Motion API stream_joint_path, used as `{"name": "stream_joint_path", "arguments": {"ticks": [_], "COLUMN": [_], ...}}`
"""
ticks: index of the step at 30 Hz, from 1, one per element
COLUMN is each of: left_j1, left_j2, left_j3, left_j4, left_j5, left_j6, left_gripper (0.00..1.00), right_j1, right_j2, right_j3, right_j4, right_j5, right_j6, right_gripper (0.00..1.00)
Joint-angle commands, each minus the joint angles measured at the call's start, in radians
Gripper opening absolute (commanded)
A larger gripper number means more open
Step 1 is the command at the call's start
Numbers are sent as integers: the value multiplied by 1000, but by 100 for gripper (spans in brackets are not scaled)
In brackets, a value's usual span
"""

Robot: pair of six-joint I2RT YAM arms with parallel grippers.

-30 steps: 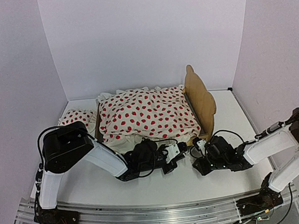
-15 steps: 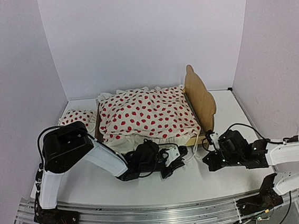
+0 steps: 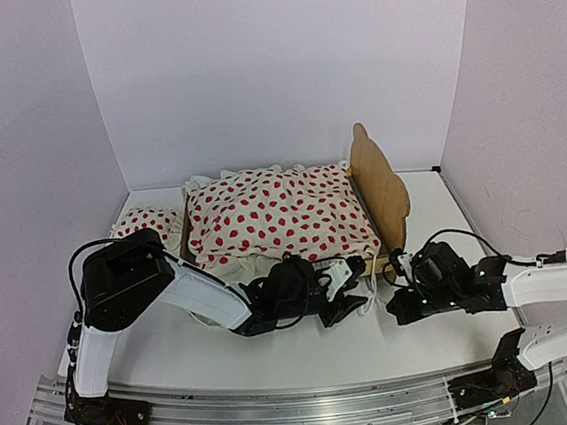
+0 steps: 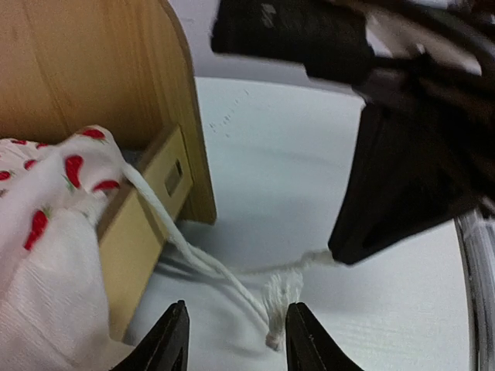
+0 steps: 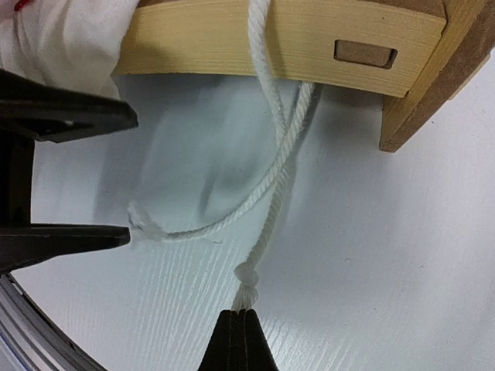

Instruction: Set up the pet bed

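My right gripper point(image 5: 239, 328) clamps the white cord's point(image 5: 261, 236) knotted end. My left gripper point(image 4: 236, 338) has fingers apart, frayed end lying between them.

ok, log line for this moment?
left hand: open, loose cord end at its tips | right hand: shut on knotted cord end | blanket: on pet bed

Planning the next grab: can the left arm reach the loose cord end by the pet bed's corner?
Likely yes: the left pincer is open, with the frayed cord end on the table inside its jaws; the right pincer, shut on the knotted cord, sits clear.
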Motion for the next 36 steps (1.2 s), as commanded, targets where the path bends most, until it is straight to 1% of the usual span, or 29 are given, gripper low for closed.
{"name": "stream_joint_path", "arguments": {"ticks": [1,4,7,9,13,16,19,24,26,27,31,33,36], "left_j1": [-15,-16,-16,-16,-16,-18,-18,-17,-18,-18,-16,-16,-13], "left_j2": [3,35,56,67,110,142,169,214,226,230,234,227,214], "left_j3": [47,86,102,116,175,217,255,306,321,327,326,316,295], "left_j4": [138,123,87,62,49,29,16,2,3,0,-9,-10,5], "left_j5": [-108,-114,-114,-153,-244,-308,-327,-359,-368,-376,-404,-412,-416], "left_j6": [-219,-285,-295,-308,-346,-385,-431,-469,-473,-474,-462,-449,-412], "left_gripper": [45,49,52,52,43,40,38,31,26,22,2,0,0], "right_j1": [-11,-19,-22,-25,-28,-28,-30,-35,-36,-38,-53,-73,-119], "right_j2": [8,7,-3,-12,-24,-34,-34,-15,-2,2,2,-4,-1], "right_j3": [44,46,43,38,39,46,52,67,74,78,86,90,106], "right_j4": [-13,-13,-13,-13,-12,-13,-12,-8,-7,-7,-7,-7,-7], "right_j5": [-22,-28,-31,-29,-35,-38,-42,-61,-74,-80,-97,-104,-127], "right_j6": [19,9,5,7,5,5,2,4,3,3,5,4,-8], "right_gripper": [0,0,0,0,0,0,0,0,0,0,0,0,0]}}
